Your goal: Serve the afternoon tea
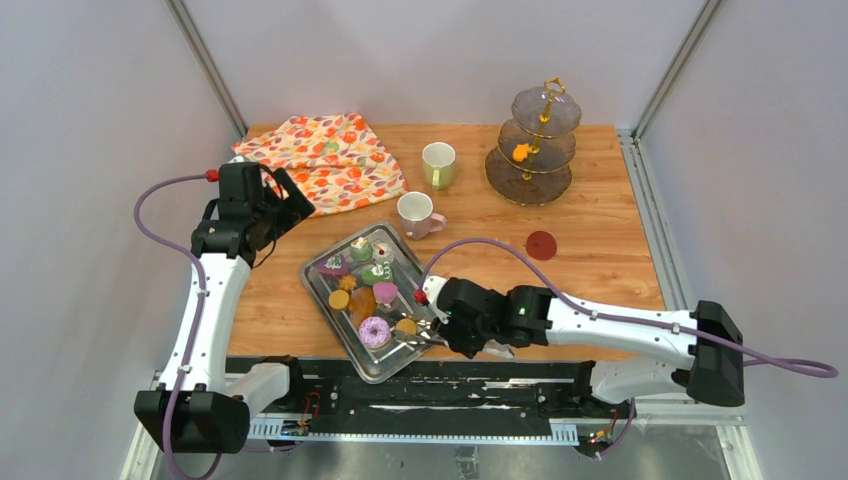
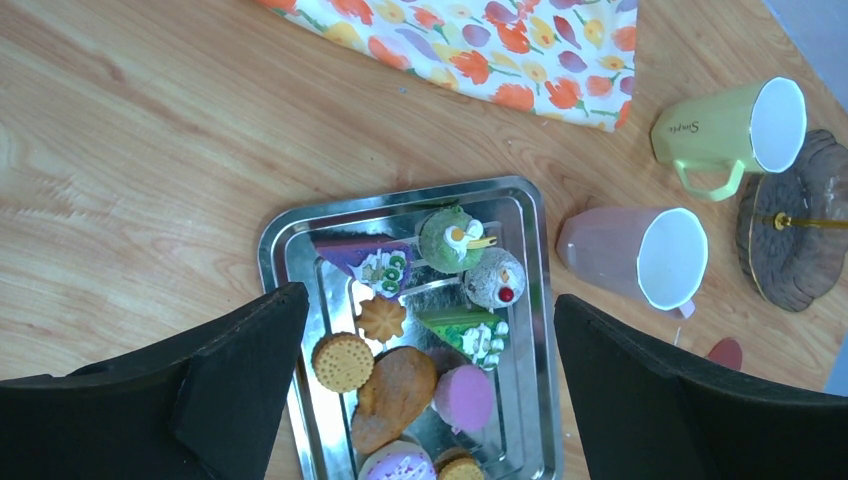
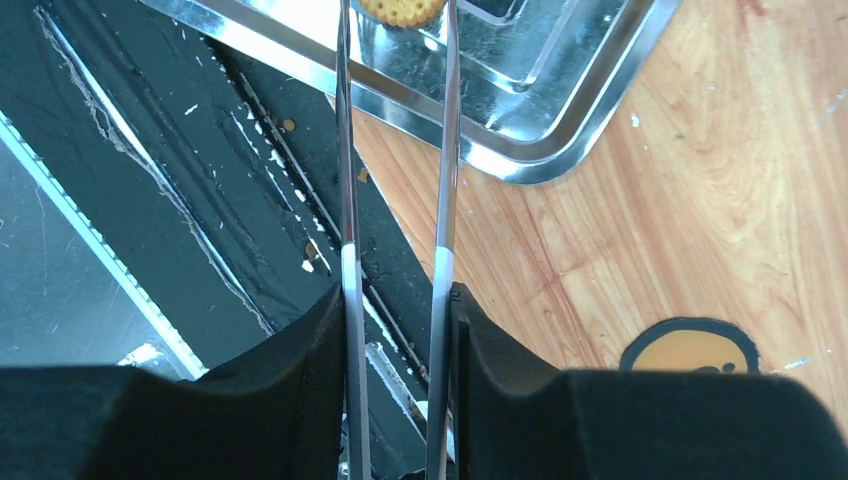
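Right wrist view sits close over the right gripper (image 3: pixel 395 330). Its jaws are pressed in on the long metal tongs (image 3: pixel 345 200), one blade against each finger. Ahead of the jaws the blades run out over the black base rail (image 3: pixel 200 180) to the near corner of the steel tray (image 3: pixel 560 150). A round orange cookie (image 3: pixel 402 8) lies between their tips; I cannot tell if they touch it.

The left gripper (image 2: pixel 430 300) hangs above the wooden table (image 2: pixel 130 150) with its jaws wide apart, holding nothing. Between and below them lie the tray's pastries. Nearest is the pink-iced donut (image 2: pixel 400 465), then a pink cake (image 2: pixel 465 397) and the orange cookies (image 2: pixel 342 361). Farther out are a green wedge (image 2: pixel 460 325), a purple cake (image 2: pixel 365 258) and a round green cake (image 2: pixel 450 238).

Past the jaws, off the tray, the pink mug (image 2: pixel 620 255) stands just beside the tray's far edge. The pale-green mug (image 2: pixel 720 130) is beyond it. Farther still, the orange floral cloth (image 2: pixel 480 40) lies crumpled.

From above, a three-tier stand (image 1: pixel 540 140) stands well apart from both grippers, with something orange (image 1: pixel 521 152) on its middle tier.
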Robot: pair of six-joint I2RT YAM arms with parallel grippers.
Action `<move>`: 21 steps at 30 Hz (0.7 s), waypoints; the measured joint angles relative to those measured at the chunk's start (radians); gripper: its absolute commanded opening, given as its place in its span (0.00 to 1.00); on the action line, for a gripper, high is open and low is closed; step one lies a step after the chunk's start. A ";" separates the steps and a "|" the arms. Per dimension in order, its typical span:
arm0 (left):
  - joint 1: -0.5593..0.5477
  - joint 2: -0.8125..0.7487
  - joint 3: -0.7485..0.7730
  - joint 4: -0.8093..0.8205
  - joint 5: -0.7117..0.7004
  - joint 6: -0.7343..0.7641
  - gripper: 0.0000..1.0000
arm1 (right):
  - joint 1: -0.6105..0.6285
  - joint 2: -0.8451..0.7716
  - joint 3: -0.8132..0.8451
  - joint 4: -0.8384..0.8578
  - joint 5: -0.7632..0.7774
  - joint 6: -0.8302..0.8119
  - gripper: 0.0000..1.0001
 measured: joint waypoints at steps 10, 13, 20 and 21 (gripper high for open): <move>0.000 0.000 -0.006 0.005 0.008 0.000 0.98 | -0.118 -0.203 -0.013 -0.010 0.057 0.038 0.09; 0.000 0.000 -0.016 0.007 0.010 0.000 0.98 | -0.232 -0.303 -0.034 -0.010 0.080 0.076 0.07; 0.000 0.001 -0.019 0.008 0.010 0.004 0.98 | -0.525 -0.497 -0.035 -0.027 0.153 0.138 0.07; 0.000 0.002 -0.019 0.008 0.010 0.005 0.98 | -0.568 -0.502 -0.027 -0.038 0.162 0.138 0.07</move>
